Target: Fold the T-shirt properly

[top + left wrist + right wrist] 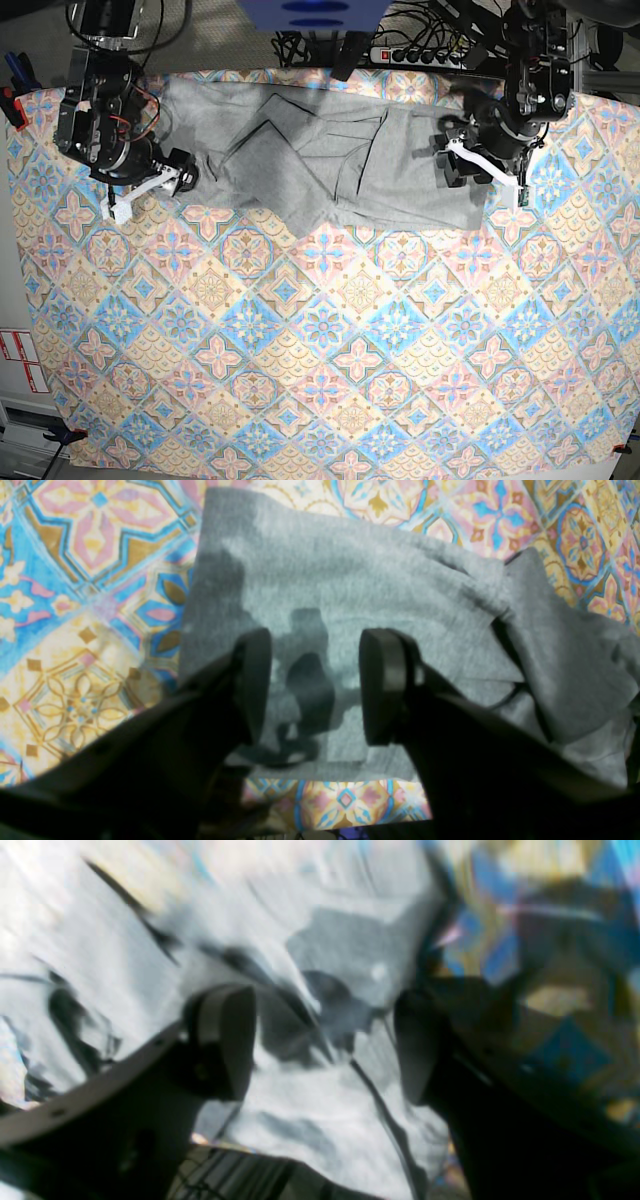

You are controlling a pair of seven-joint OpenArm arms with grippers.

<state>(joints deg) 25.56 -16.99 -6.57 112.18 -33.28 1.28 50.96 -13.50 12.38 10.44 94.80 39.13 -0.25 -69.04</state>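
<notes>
The grey T-shirt (330,160) lies crumpled and partly folded over itself along the far side of the table. My left gripper (317,685) hovers open over the shirt's right end (350,580), its two dark fingers apart with only flat cloth showing between them. In the base view the left gripper (446,156) sits at the shirt's right edge. My right gripper (322,1045) is open above wrinkled grey cloth (310,1120) in a motion-blurred view, with nothing between its fingers. From the base camera the right gripper (183,171) is at the shirt's left edge.
A colourful tile-patterned tablecloth (320,340) covers the whole table. A power strip and cables (420,55) lie behind the far edge. Clamps (10,100) hold the cloth at the left edge.
</notes>
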